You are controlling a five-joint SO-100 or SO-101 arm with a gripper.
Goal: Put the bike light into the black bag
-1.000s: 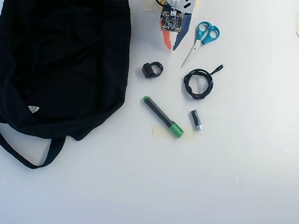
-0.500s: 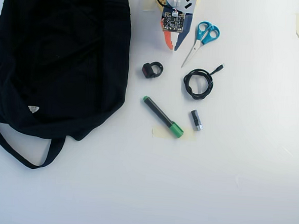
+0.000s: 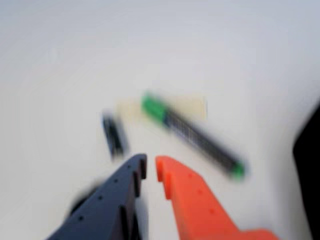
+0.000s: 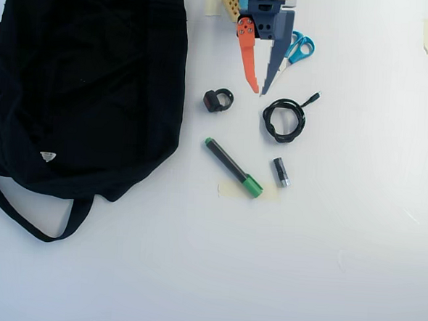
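Nothing is held: the gripper hangs empty, jaws slightly parted. Overhead, the bike light lies at its eight o'clock (bag further left). Reaching comes next.

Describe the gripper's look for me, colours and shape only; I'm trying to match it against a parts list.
The gripper has two long tapering fingers in different colours: one bright orange, one dark navy blue. In the wrist view, both have stepped, notched tips and small round holes along their sides. In the overhead view, a blue block joins them at the base, next to a yellowish perforated part. No cables are discernible on the fingers.
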